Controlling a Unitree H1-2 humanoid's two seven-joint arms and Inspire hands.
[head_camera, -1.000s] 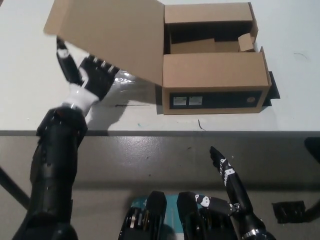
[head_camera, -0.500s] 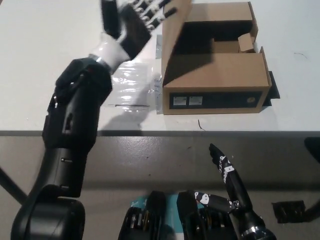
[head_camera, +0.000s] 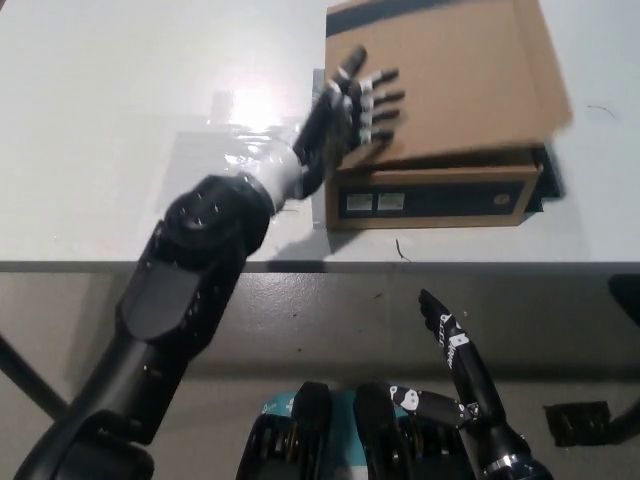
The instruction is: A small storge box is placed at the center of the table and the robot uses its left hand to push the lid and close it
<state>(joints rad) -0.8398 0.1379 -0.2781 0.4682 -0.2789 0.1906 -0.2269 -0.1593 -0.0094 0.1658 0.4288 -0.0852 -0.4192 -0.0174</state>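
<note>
Your left robot hand point(head_camera: 345, 120) lies flat on the cardboard lid point(head_camera: 445, 75), fingers point(head_camera: 378, 98) spread apart and pointing toward 3 o'clock, holding nothing. It presses on the lid's left part, near the edge that faces 9 o'clock. The wrist is white, and the black arm behind it runs down toward 7 o'clock, elbow bent above the counter's front edge.

The lid covers the top of the storage box point(head_camera: 432, 195), though it looks slightly tilted, its right corner jutting past the box wall toward 3 o'clock. You can see a dark stripe along the lid's far edge at 12 o'clock. The box sits on the white counter point(head_camera: 110, 110), up toward 1 o'clock in your view.

On the box's dark front panel there are two small pale labels point(head_camera: 375, 202) side by side at the left and a small round mark point(head_camera: 500, 199) at the right; their print is too small to read.

Your right robot hand point(head_camera: 460, 385) rests low at 5 o'clock, below the counter edge, fingers straight and gripping nothing. A crinkled sheet of clear plastic point(head_camera: 235, 150) lies on the counter just beside the box at 9 o'clock, partly under your left arm.
</note>
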